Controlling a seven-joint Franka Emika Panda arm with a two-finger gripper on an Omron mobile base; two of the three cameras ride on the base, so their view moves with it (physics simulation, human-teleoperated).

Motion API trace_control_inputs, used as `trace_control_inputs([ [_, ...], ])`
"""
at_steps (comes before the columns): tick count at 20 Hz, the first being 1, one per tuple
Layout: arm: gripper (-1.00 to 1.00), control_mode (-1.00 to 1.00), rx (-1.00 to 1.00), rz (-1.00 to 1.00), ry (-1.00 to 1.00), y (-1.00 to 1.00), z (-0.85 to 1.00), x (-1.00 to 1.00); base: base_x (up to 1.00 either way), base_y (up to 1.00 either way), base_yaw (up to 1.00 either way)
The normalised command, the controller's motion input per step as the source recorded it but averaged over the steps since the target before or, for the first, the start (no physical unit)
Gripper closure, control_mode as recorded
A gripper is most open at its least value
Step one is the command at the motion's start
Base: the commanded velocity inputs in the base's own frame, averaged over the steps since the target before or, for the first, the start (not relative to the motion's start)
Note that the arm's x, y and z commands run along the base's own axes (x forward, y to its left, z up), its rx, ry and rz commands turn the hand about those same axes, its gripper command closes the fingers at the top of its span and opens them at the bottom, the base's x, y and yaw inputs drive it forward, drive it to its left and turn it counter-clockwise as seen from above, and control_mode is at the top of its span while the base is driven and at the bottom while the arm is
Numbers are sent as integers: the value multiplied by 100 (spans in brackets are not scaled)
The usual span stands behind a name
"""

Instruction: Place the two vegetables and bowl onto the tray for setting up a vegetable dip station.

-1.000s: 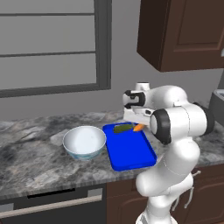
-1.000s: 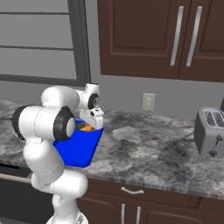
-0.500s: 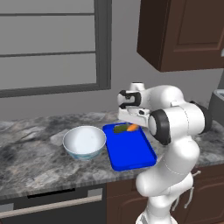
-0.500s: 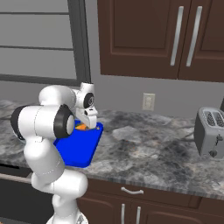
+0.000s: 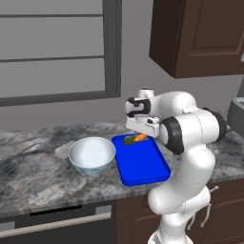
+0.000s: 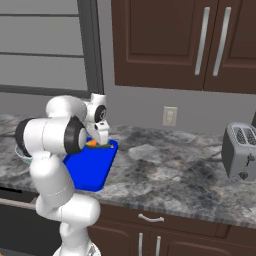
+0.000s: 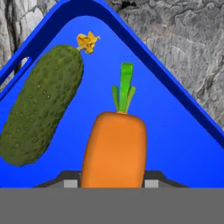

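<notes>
The blue tray [image 5: 143,167] [image 6: 89,170] lies on the granite counter. My gripper [image 5: 141,133] [image 6: 99,139] [image 7: 112,183] hangs low over the tray's far end, shut on the orange carrot [image 5: 141,138] [image 6: 91,143] [image 7: 114,148], whose green top points away from the hand. The dark green cucumber [image 5: 128,140] [image 7: 43,109] lies on the tray floor [image 7: 175,131] just beside the carrot, near the slot handle. I cannot tell whether the carrot touches the tray. The white bowl [image 5: 92,155] stands upright on the counter, just left of the tray.
A toaster [image 6: 242,150] stands at the counter's right end, below dark wood cabinets [image 6: 200,45]. A window [image 5: 57,47] is behind the bowl. Bare granite [image 6: 165,165] stretches between tray and toaster. A dishwasher front [image 5: 57,224] sits under the counter edge.
My hand has carried the carrot a little to the left over the tray's far end, closer to the cucumber. Bowl, tray and cucumber have not moved.
</notes>
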Motion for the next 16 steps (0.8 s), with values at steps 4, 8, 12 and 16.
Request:
trace_control_inputs([
  [4, 100, -100, 0, -2, -2, 4, -10, 12, 0, 0, 0],
  [8, 100, -100, 0, 0, -4, 0, -19, 5, 0, 0, 0],
  [12, 100, -100, 0, 0, -5, 0, -21, 4, 0, 0, 0],
  [16, 100, -100, 0, 0, -9, 0, -18, 0, 0, 0, 0],
])
